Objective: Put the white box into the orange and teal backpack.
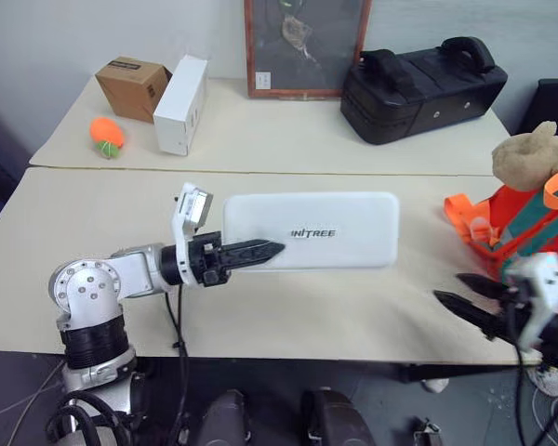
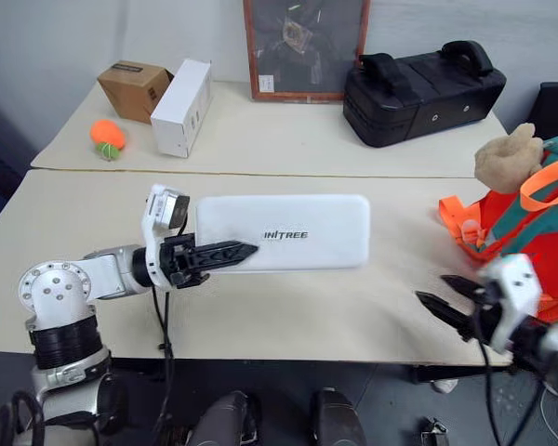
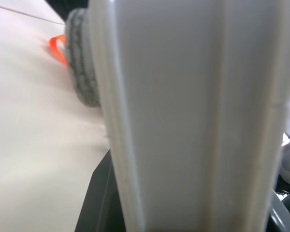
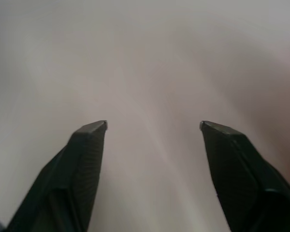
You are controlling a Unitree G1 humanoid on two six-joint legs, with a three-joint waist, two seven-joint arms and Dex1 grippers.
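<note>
The white box [image 1: 325,228], flat and slim with dark lettering on its face, hangs level just above the near table [image 1: 260,316]. My left gripper [image 1: 275,249] is shut on the box's left end, one black finger lying across its front face. In the left wrist view the box's edge [image 3: 193,116] stands close between the fingers. The orange and teal backpack [image 1: 530,223] sits at the table's right edge, a tan plush bear [image 1: 525,153] on top. Just in front of the backpack, my right gripper [image 1: 449,286] is open over bare tabletop, its fingertips [image 4: 94,128] wide apart with nothing between them.
On the far table stand a brown cardboard box [image 1: 132,85], an upright white carton [image 1: 181,104], an orange ball toy [image 1: 106,136], a framed picture [image 1: 302,46] against the wall and a black hard-sided bag [image 1: 423,82]. An orange strap [image 1: 465,218] lies left of the backpack.
</note>
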